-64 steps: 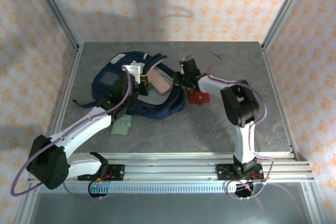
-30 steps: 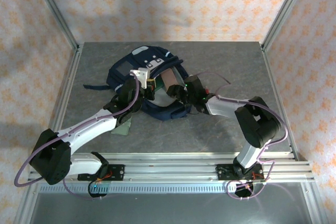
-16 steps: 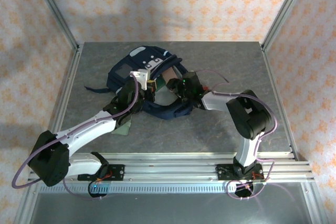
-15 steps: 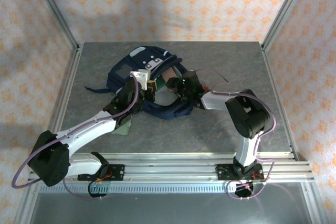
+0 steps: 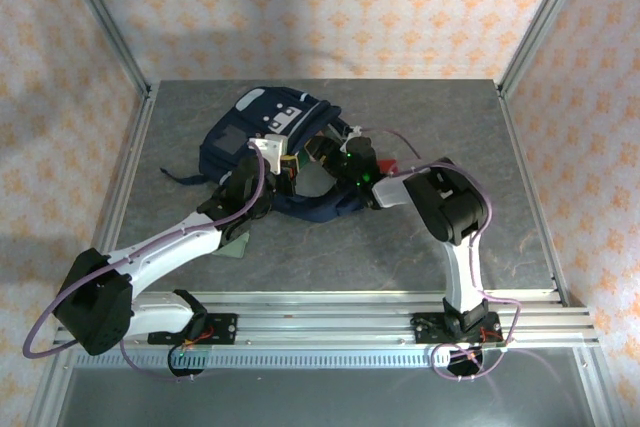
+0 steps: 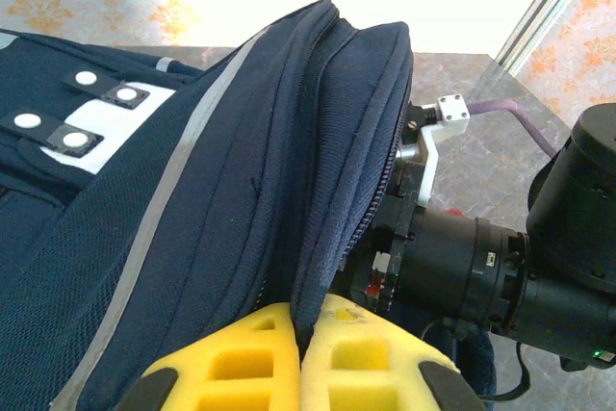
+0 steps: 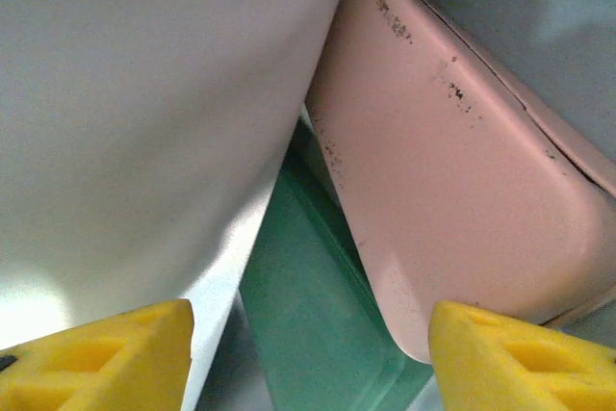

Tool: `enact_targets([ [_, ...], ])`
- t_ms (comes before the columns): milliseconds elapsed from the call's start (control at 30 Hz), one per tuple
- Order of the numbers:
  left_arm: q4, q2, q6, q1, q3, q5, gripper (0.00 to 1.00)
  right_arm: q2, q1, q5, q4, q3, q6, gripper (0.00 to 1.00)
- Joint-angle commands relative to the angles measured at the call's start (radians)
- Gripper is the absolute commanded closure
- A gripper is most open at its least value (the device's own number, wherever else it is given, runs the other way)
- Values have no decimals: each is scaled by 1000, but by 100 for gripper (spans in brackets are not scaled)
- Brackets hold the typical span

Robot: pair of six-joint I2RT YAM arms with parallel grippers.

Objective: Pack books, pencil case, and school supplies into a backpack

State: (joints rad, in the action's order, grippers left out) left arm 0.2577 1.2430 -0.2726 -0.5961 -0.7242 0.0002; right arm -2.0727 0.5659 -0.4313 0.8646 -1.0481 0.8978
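Left pincer [image 6: 303,358]: together, clamped on the zip rim of the backpack [image 6: 192,199]. A fold of navy fabric is pinched between the yellow pads, and the grip holds the mouth up.
Right pincer [image 7: 308,363]: jaws apart with nothing between them, poked into the bag's mouth (the top view puts it just beside the left one).
Ahead of right pincer: the pink pencil case [image 7: 462,170] lies tilted inside the bag. A green flat item [image 7: 308,310] is tucked under its edge. A pale grey surface [image 7: 144,113] is on the left (lining or book, cannot tell).
Backpack position: on the desk [image 5: 450,117], left of centre, toward the far edge.
Not yet packed: the pale green wallet [image 5: 236,243] is on the desk, partly under the left forearm, toward the near edge.
Step in hand (judgement): seating the contents, or about to withdraw after a drop.
How to do it well: hold the left clamp steady and high so the mouth stays wide. Bring the right pincer straight out along its own axis, jaws apart, so no pad snags the zip or drags the pencil case back out.
Risk: if the rim slips from the pads, the mouth shuts on the right wrist.
Change, two seconds back: the bag lay flatter and farther left on the desk, and the right pincer was outside by a red square. Now the bag stands nearer the far edge with the wrist inside.
Change, half a second back: the right elbow has folded in and the wrist is deeper.
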Motion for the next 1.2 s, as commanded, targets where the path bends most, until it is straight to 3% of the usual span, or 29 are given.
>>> enact_targets([
  [0, 68, -41, -33, -19, 4, 24, 100, 25, -3, -19, 90, 9, -12, 35],
  [400, 39, 45, -65, -37, -62, 40, 100, 451, -1, 118, -461, 226, -223, 35],
  [767, -116, 307, -118, -98, -349, -37, 100, 707, 55, 178, -614, 418, -279, 38],
  [800, -121, 320, -126, -101, -360, -37, 97, 714, 59, 180, -619, 426, -276, 38],
  [867, -124, 332, -145, -108, -374, -32, 74, 728, 72, 178, -618, 440, -279, 38],
  [967, -122, 295, -179, -109, -353, -52, 59, 737, 103, 199, -635, 444, -290, 38],
  [1167, -216, 119, -279, -88, -226, -181, 46, 727, 175, 246, -673, 420, -304, 40],
])
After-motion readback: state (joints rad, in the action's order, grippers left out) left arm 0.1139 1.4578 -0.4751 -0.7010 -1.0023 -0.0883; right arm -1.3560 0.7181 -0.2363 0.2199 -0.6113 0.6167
